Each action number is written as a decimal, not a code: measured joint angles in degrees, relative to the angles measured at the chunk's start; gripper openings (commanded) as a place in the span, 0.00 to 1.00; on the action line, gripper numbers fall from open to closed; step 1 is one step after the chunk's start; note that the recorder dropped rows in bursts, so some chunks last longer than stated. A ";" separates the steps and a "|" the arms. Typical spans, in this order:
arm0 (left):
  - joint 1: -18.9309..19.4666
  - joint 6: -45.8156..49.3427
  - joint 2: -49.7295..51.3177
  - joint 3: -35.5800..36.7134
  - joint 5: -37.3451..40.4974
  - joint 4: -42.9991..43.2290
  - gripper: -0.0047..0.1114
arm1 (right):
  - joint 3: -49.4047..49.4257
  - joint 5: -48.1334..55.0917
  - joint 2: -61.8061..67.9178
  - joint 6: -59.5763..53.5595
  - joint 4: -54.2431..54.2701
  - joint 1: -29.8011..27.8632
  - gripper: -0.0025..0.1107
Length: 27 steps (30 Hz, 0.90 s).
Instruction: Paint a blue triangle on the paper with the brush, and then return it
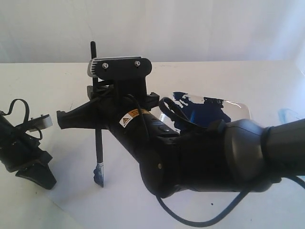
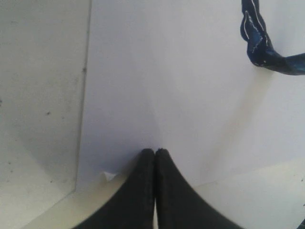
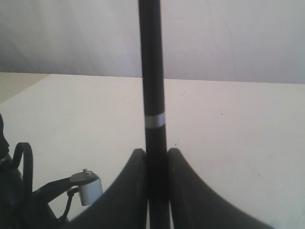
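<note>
My right gripper (image 1: pixel 96 109) (image 3: pixel 156 151) is shut on the black handle of the brush (image 1: pixel 98 143) (image 3: pixel 153 86) and holds it upright. Its blue-stained bristles point down at the paper (image 1: pixel 124 207) (image 2: pixel 167 71); whether they touch it I cannot tell. My left gripper (image 1: pixel 38 175) (image 2: pixel 155 151) is shut with nothing in it, its tips resting by the paper's near corner. Thick dark-blue strokes meeting at a corner, seemingly part of the blue triangle (image 2: pixel 259 45), show in the left wrist view. In the exterior view the right arm hides the triangle.
A white glossy plate (image 1: pixel 242 109) with a dark-blue paint blotch (image 1: pixel 209 107) lies behind the right arm. A faint pale-blue smear (image 1: pixel 286 114) marks the table at the far right. A black cable (image 1: pixel 200 220) hangs from the right arm over the paper's front.
</note>
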 measured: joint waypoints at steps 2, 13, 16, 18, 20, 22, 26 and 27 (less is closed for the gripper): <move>0.00 0.00 0.00 0.00 0.00 0.00 0.04 | 0.00 0.58 0.00 -0.25 0.38 0.00 0.02; 0.00 0.00 0.00 0.00 0.00 0.00 0.04 | 0.00 2.65 -0.79 -1.06 1.16 0.00 0.02; 0.00 0.00 0.00 0.00 0.00 0.00 0.04 | 0.27 3.29 -1.30 -1.06 1.27 0.00 0.02; 0.00 0.00 0.00 0.00 0.00 0.00 0.04 | 0.68 3.42 -1.52 -1.06 1.27 0.00 0.02; 0.00 0.00 0.00 0.00 0.00 0.00 0.04 | 1.01 3.58 -1.74 -1.06 1.49 0.00 0.02; 0.00 0.00 0.00 0.00 0.00 0.00 0.04 | 1.05 3.87 -1.89 -1.06 1.63 0.00 0.02; 0.00 0.00 0.00 0.00 0.00 0.00 0.04 | 1.14 4.69 -2.35 -1.06 1.77 0.00 0.02; 0.00 0.00 0.00 0.00 0.00 0.00 0.04 | 1.14 4.92 -2.48 -1.06 1.86 0.00 0.02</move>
